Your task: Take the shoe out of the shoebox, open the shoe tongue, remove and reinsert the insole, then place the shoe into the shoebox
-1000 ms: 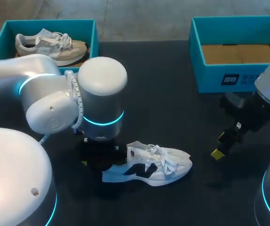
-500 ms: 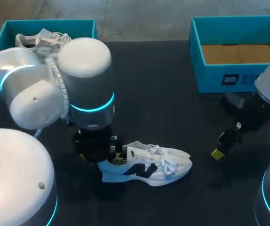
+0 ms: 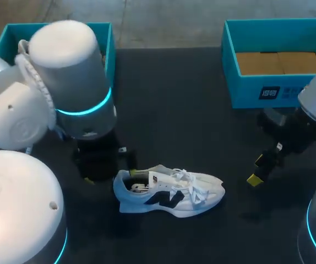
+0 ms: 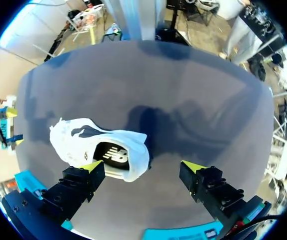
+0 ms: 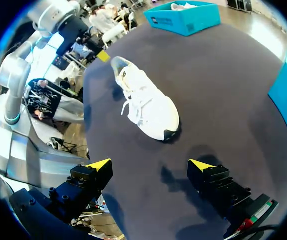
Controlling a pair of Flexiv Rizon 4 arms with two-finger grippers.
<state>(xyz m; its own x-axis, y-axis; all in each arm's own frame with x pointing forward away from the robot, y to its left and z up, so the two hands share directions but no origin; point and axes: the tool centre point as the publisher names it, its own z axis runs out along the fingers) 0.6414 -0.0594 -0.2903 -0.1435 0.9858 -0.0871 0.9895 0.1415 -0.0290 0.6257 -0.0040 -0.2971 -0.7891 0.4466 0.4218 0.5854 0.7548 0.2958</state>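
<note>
A white shoe (image 3: 172,191) with dark side marks lies on its sole on the black table, toe to the right and laces loose. My left gripper (image 3: 110,175) sits just behind its heel, mostly hidden under the arm. In the left wrist view the left gripper (image 4: 142,166) is open, with the shoe's heel (image 4: 126,157) just ahead of one finger and nothing between the fingers. The right gripper (image 3: 256,169) hangs open to the right of the toe, apart from it. In the right wrist view the shoe (image 5: 146,102) lies well ahead of the open right gripper (image 5: 151,164).
A teal shoebox (image 3: 268,91) with a cardboard floor stands at the back right. Another teal box (image 3: 109,41) at the back left is largely covered by my left arm; the right wrist view shows a second shoe (image 5: 183,6) in it.
My left arm has drawn back to the left, away from the shoe, uncovering its heel opening. The shoe and the right arm have stayed put.
</note>
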